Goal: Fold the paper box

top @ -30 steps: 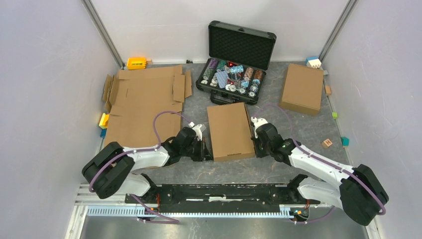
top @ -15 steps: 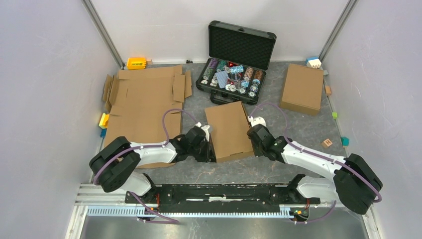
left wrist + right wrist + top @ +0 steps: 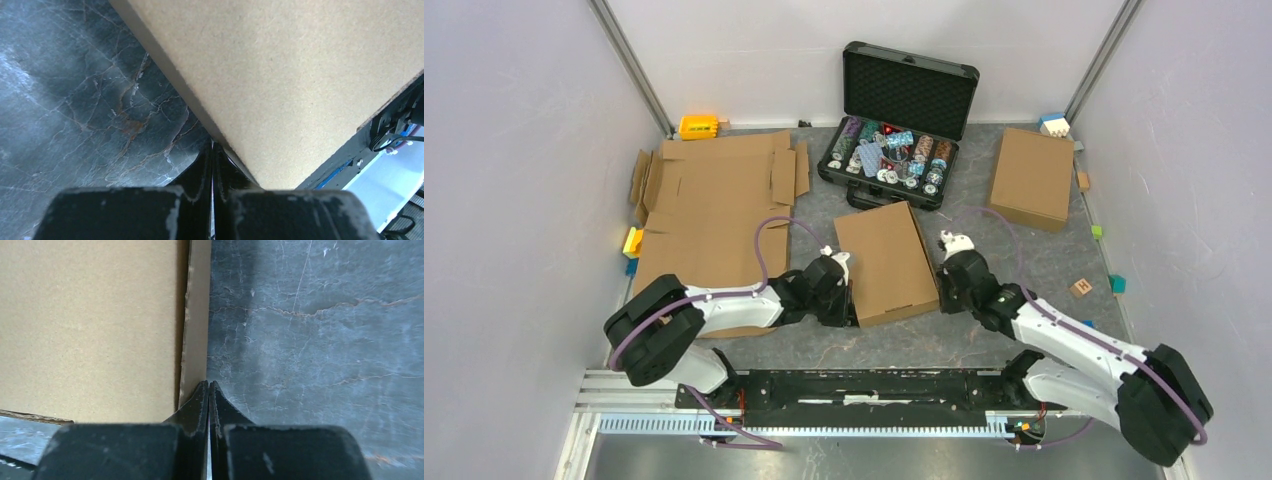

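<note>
Between the two grippers, near the middle of the dark marbled table (image 3: 904, 345), lies the paper box (image 3: 884, 262). It is closed into a shallow brown rectangle, set slightly askew, with its far edge just beside the front of the open black case (image 3: 909, 92) of colourful chips. From overhead, the left gripper (image 3: 848, 302) sits at the box's left side near its front corner and the right gripper (image 3: 942, 293) at its right side, but that view does not show how their jaws stand or whether they touch the cardboard. The wrist cameras settle the jaws. On the left, the black fingers (image 3: 202, 165) are pressed together with nothing between them, their tips tucked at the foot of the box's side wall where it meets the table. On the right, the fingers (image 3: 197, 400) are likewise pressed together and empty, their tips at the foot of the box's narrow side strip, right by its edge. Only the overhead view takes in the rest. A large flat cardboard sheet (image 3: 714, 210) with cut flaps lies to the left, and a second closed brown box (image 3: 1031, 178) sits far right. A yellow toy (image 3: 697, 126) is by the back wall, and a small wooden cube (image 3: 1081, 288) lies near the right wall.
</note>
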`<state>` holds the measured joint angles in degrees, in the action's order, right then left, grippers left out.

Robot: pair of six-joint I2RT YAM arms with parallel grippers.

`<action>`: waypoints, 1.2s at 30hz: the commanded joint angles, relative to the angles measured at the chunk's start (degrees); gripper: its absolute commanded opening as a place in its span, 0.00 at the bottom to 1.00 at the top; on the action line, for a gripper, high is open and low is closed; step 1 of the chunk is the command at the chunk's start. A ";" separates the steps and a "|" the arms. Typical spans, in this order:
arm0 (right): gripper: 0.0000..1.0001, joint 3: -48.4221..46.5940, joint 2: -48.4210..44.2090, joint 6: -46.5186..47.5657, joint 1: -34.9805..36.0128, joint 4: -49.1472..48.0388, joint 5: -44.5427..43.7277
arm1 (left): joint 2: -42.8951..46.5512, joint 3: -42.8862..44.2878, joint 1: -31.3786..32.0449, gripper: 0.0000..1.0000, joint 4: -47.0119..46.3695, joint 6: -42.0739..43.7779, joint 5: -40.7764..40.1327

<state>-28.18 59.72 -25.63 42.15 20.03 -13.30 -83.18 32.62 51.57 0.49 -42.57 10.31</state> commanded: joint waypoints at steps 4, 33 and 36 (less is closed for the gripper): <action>0.00 10.70 -5.37 -5.89 -9.72 -20.58 32.55 | 3.91 0.28 -0.18 0.02 -6.75 1.54 1.21; 0.00 2.75 -3.94 -0.81 -0.52 -15.31 15.54 | -0.39 11.86 6.36 0.02 5.53 0.79 -12.32; 0.00 -1.70 0.83 -0.88 2.58 -10.44 13.12 | -3.24 14.04 6.98 0.02 5.41 1.18 -11.10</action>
<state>-23.59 56.64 -24.58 39.72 14.72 -7.86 -83.53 41.76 56.64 14.24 -39.35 -4.25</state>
